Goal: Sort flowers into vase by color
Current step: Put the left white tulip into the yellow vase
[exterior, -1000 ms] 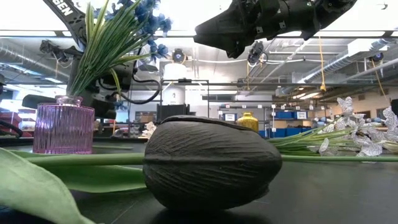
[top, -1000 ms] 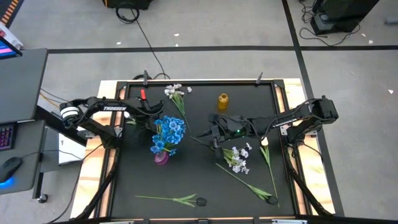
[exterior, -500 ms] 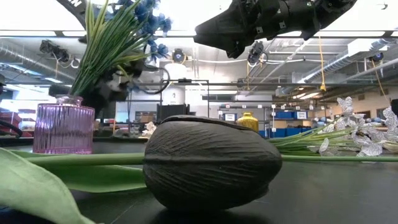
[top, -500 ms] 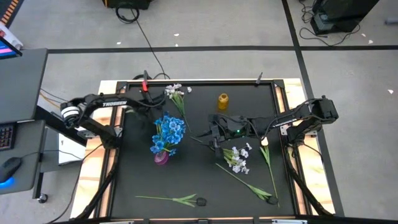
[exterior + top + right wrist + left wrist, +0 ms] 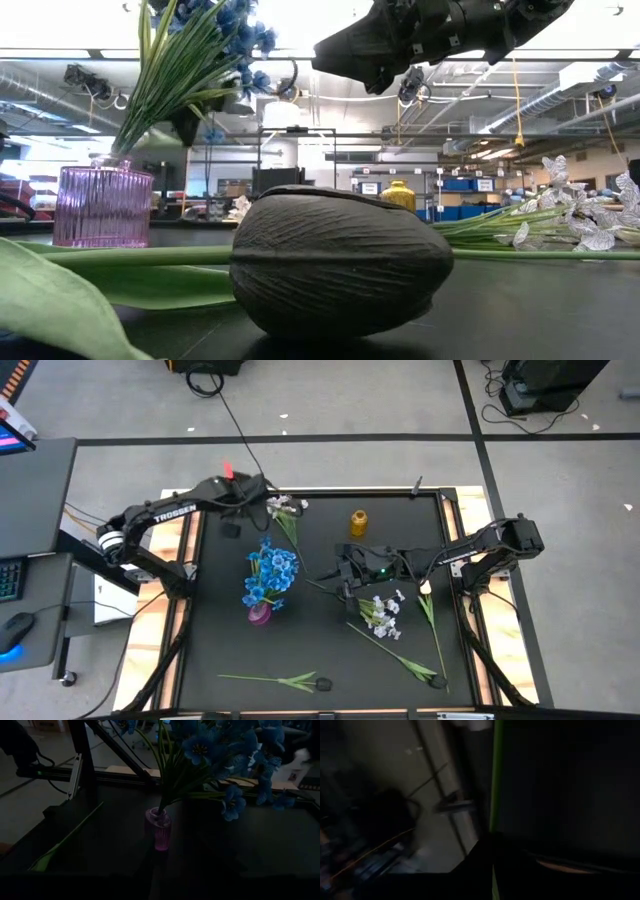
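Blue flowers [image 5: 270, 572] stand by their stems in a pink vase [image 5: 259, 614]. A small yellow vase [image 5: 358, 520] stands behind the middle of the table. One white spray [image 5: 282, 507] lies at the far edge and another [image 5: 382, 612] right of centre. Tulips [image 5: 432, 630] lie on the mat at the right and near edges. My left gripper [image 5: 264, 490] hangs shut, high over the far edge, beside the far white spray. In its wrist view a thin green stem [image 5: 495, 790] runs forward from the fingertips. My right gripper [image 5: 340, 580] hovers open at mid-table, pointing at the blue bunch [image 5: 210, 750]. My left gripper is shut, and the green stem [image 5: 493, 827] seems to come out from between its fingertips, lying along the fingers. The view is dark, and I cannot tell whether the fingers hold this stem or it lies beyond them by the table's edge.
A tulip bud [image 5: 340, 262] on a long stem lies at the near edge, close before the low camera. A loose green stem [image 5: 65, 840] lies on the mat in front of my right gripper. Wooden rails [image 5: 186, 610] border the mat left and right.
My left gripper has risen from just left of the blue bunch and gone toward the far edge, turning its wrist as it went; it stays shut. The blue flowers, the vases and the white sprays have kept their places.
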`<state>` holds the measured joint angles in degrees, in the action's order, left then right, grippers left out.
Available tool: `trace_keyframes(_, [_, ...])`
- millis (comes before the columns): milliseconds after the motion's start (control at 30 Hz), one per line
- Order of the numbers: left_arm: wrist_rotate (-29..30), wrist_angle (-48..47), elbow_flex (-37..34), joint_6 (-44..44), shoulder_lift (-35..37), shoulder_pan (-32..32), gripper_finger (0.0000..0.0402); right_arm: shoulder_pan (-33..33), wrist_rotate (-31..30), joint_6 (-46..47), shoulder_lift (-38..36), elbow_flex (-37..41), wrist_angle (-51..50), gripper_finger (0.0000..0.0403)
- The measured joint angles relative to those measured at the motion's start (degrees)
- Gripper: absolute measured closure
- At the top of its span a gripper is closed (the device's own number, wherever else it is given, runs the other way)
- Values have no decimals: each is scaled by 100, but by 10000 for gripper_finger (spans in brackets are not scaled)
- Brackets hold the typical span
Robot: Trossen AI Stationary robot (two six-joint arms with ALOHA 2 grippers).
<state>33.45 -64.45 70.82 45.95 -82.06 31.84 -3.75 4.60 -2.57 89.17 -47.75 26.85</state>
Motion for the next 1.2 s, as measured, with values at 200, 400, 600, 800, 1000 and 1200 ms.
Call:
trace_keyframes(200, [506,40,580,155,2,-36,395,0,-403,12,2,0,-99,250])
trace_keyframes(400, [1348,393,840,1036,4,-312,395,80,-1302,369,2,0,-97,250])
trace_keyframes(600, [1539,1147,1010,2099,4,-694,395,307,-2090,989,2,0,-112,250])
trace_keyframes(800, [1823,1948,1034,3388,4,-994,395,620,-2152,1624,2,0,-121,250])
trace_keyframes(1000, [1968,2671,1034,4289,4,-1148,395,909,-1936,1930,-54,0,-143,250])
trace_keyframes(1200, [2044,3142,1034,5156,4,-1283,395,1216,-1795,1923,-486,0,-526,250])
